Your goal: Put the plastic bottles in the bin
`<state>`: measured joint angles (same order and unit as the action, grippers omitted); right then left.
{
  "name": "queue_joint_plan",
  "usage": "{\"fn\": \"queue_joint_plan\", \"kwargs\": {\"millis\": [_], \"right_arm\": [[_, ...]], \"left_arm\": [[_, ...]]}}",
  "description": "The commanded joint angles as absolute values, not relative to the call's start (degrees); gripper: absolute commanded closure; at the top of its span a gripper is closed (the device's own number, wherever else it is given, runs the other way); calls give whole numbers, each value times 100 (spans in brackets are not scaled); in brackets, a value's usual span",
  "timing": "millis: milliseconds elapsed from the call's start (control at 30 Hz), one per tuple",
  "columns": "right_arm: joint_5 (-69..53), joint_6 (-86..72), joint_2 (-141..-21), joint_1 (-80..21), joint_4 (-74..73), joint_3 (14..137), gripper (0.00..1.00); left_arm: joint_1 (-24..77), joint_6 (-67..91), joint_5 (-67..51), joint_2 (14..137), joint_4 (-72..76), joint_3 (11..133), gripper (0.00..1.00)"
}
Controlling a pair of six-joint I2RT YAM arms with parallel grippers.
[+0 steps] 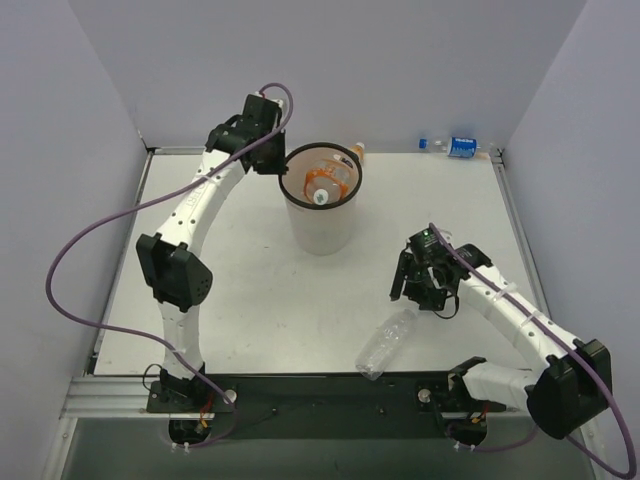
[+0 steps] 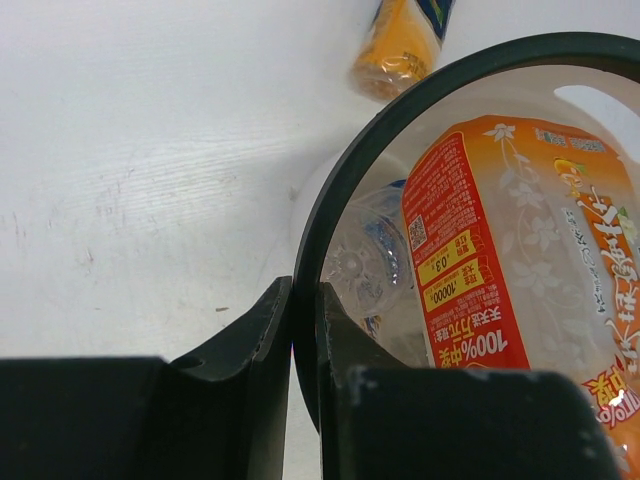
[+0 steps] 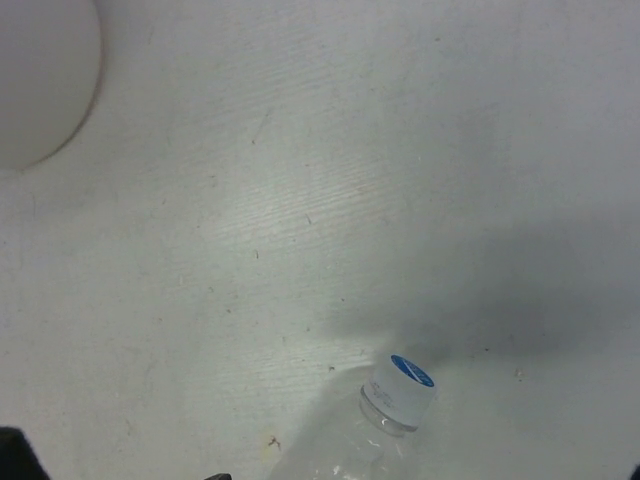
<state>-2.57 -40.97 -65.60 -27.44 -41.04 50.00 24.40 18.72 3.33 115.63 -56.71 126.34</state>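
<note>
The bin (image 1: 320,225) stands at mid table with a black rim. My left gripper (image 1: 277,162) is shut on the rim's left edge, one jaw inside and one outside, as the left wrist view shows (image 2: 305,292). A wide orange bottle (image 1: 322,186) lies inside, also seen in the left wrist view (image 2: 500,260) next to a clear bottle (image 2: 365,255). A slim orange bottle (image 1: 358,152) lies just behind the bin. An unlabelled clear bottle (image 1: 388,342) lies near the front edge. My right gripper (image 1: 418,288) is open above its capped end (image 3: 400,390).
A clear bottle with a blue label (image 1: 461,146) lies along the back wall at the right. The bin's white wall (image 3: 40,80) shows at the upper left of the right wrist view. Grey walls close in the table on three sides.
</note>
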Motion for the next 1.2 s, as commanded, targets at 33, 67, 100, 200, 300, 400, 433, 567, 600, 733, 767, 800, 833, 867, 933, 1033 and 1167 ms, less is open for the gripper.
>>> {"fn": "queue_joint_plan", "kwargs": {"millis": [33,67,100,200,300,400,433,567,600,733,767,800,833,867,933,1033,1167], "right_arm": [[-351,-4254,-6829,-2602,-3885,4711,37],[-369,-4254,-6847,-2593,-3850,4615,37],[-404,-4254,-6881,-2593,-3824,4579,37],[-500,-4263,-7022,-2575,-3701,4395,37],[-632,-4263,-7154,-2584,-3534,4263,37],[-721,-4245,-7286,-2601,-3454,4210,36],[-729,-4219,-7321,-2602,-3437,4193,35],[-721,-4175,-7479,-2593,-3384,4175,36],[-729,-4166,-7523,-2601,-3375,4184,37],[-773,-4131,-7611,-2602,-3366,4271,43],[-782,-4113,-7611,-2610,-3375,4341,46],[-765,-4105,-7568,-2610,-3401,4377,52],[-739,-4087,-7524,-2610,-3436,4429,55],[-721,-4070,-7489,-2602,-3463,4543,57],[-607,-3982,-7409,-2602,-3620,4710,65],[-440,-3763,-7374,-2602,-3823,5027,68],[-316,-3516,-7435,-2602,-3929,5247,66]], "left_arm": [[2206,1986,185,11733,-5317,13017,100],[2197,1995,176,11751,-5300,13017,100],[2180,1995,158,11760,-5291,12999,100],[2153,1986,202,11795,-5282,12999,100],[2057,1986,246,11804,-5309,13008,100],[1969,1951,237,11742,-5300,13017,100],[1925,1934,237,11716,-5274,13017,100],[1872,1960,158,11724,-5265,13008,100],[1872,1969,150,11733,-5265,13008,100],[1872,2004,97,11777,-5247,12999,99],[1872,2004,62,11777,-5230,12999,98],[1872,2013,44,11777,-5221,13016,98],[1872,2021,27,11769,-5212,13025,95],[1872,2039,18,11777,-5195,13034,94],[1872,2056,0,11760,-5203,13052,89],[1872,2074,0,11734,-5229,13034,81],[1872,2092,0,11681,-5229,13008,71]]}}
